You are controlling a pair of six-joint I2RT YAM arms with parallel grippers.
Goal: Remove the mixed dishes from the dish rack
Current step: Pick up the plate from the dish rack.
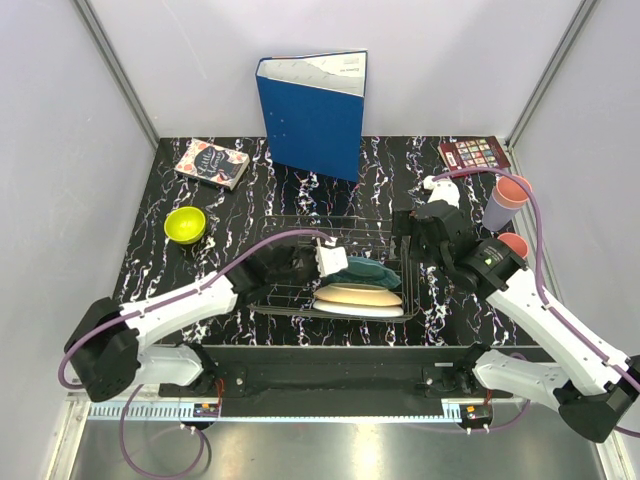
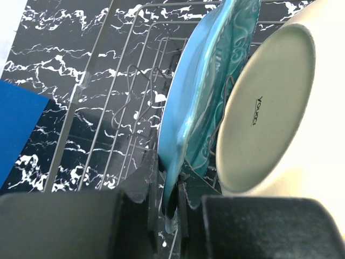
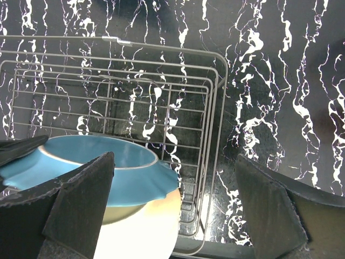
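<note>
**Left gripper pinching the teal plate in the dish rack: grasp made, lift pending**

The left gripper (image 2: 168,195) is closed on the lower rim of the teal plate (image 2: 207,91), one dark jaw on each face of the rim, as the left wrist view shows. The plate stands tilted on edge among the wires of the dish rack (image 2: 116,97). The foot-ringed underside of the cream plate (image 2: 261,124) lies just beside it at 3 o'clock in that view, seemingly touching.

In the top view the left gripper (image 1: 300,265) reaches into the dish rack (image 1: 268,306) from 8 o'clock. The teal plate (image 1: 366,270), the cream plate (image 1: 358,294) and a white plate (image 1: 360,310) fill the rack's right half, ranked toward 6 o'clock. The right gripper (image 1: 428,222) hangs over the rack's edge at 3 o'clock, jaws wide apart and holding nothing; its own camera sees the teal plate (image 3: 97,170) and the rack rim (image 3: 218,108) below.

Already out on the table (image 1: 440,300) are the yellow-green bowl (image 1: 185,224) at 10 o'clock of the rack, and a lavender cup (image 1: 497,214) and a pink cup (image 1: 514,243) at 2 to 3 o'clock. A blue binder (image 1: 313,112) stands at 12 o'clock.

Judged step: extraction of the first of three remaining plates. The next move probably calls for a lift along the plate's own plane, clear of the wires and of the cream plate leaning close against it, then a set-down on bare table. A thin rim grip may let the plate pivot.
</note>
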